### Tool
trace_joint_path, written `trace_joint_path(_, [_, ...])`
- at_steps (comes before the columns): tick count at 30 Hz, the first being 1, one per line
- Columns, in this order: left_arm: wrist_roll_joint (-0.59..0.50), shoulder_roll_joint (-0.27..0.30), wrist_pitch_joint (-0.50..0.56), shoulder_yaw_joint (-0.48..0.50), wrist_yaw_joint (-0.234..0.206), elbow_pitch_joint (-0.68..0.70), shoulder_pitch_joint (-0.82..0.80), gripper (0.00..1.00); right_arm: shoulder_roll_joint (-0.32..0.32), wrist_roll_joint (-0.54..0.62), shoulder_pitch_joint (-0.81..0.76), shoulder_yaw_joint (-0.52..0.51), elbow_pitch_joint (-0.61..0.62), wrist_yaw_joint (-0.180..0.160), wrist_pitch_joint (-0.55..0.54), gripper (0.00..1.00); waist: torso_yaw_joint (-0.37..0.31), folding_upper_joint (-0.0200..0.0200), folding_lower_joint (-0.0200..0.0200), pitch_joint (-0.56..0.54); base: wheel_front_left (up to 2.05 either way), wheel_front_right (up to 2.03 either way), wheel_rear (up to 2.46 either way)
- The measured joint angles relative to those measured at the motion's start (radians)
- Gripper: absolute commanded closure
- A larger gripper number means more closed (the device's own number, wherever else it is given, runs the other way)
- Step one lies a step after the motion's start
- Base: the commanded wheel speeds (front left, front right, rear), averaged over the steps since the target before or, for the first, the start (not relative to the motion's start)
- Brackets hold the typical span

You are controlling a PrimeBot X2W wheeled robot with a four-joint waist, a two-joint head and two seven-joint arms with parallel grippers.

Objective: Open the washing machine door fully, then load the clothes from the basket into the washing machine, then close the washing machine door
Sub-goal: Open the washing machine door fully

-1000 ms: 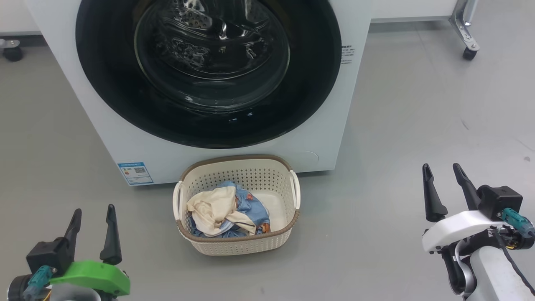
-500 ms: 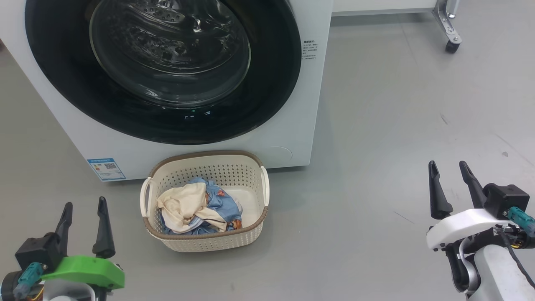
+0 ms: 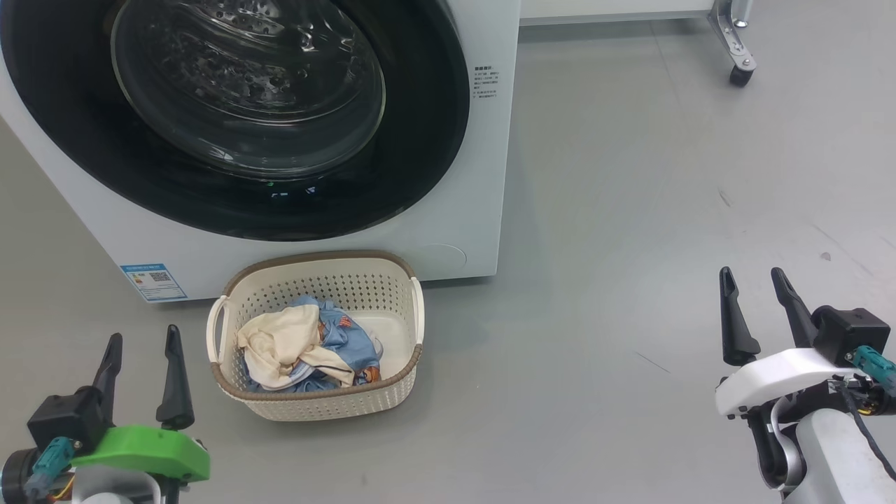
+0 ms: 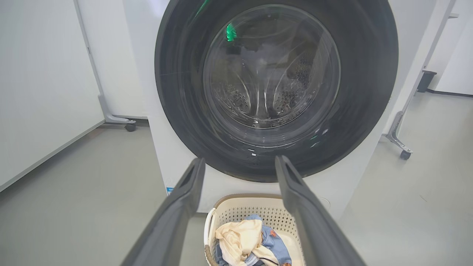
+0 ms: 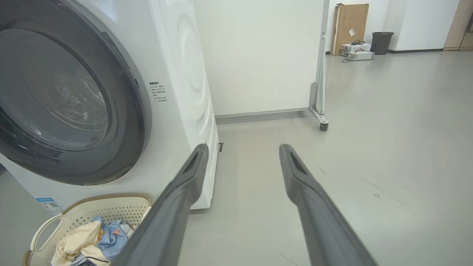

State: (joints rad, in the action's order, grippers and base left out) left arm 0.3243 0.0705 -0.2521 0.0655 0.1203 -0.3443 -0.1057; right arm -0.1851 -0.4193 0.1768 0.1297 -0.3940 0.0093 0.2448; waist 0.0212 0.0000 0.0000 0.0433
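The white washing machine [image 3: 462, 210] fills the upper left of the head view, its round black-rimmed door [image 3: 420, 161] lying flat against the front, closed. On the floor just before it stands the cream basket [image 3: 336, 409] holding the clothes [image 3: 280, 343], a cream garment over a light blue printed one. My left gripper [image 3: 141, 337] is open at the lower left, left of the basket and apart from it. My right gripper [image 3: 752, 274] is open at the lower right, far from the basket. The left wrist view faces the door [image 4: 177, 92] over the basket [image 4: 255, 214].
Grey floor stretches wide to the machine's right. A wheeled metal frame foot [image 3: 731, 49] stands at the back right, and white panel walls [image 5: 258, 55] close the space behind. A cardboard box and bin [image 5: 380, 42] sit far off.
The head camera has swung to the right, so machine and basket sit further left in the picture. Both grippers keep their places and stay open.
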Motion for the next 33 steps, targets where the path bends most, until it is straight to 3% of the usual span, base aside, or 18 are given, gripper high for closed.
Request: trace_joint_path(33, [-0.008, -0.014, 0.0, -0.031, 0.006, 0.013, 0.004, 0.0, 0.017, 0.024, 0.0, -0.034, -0.001, 0.028, 0.0, 0.0, 0.001, 0.0, 0.0, -0.016, 0.02, 0.02, -0.05])
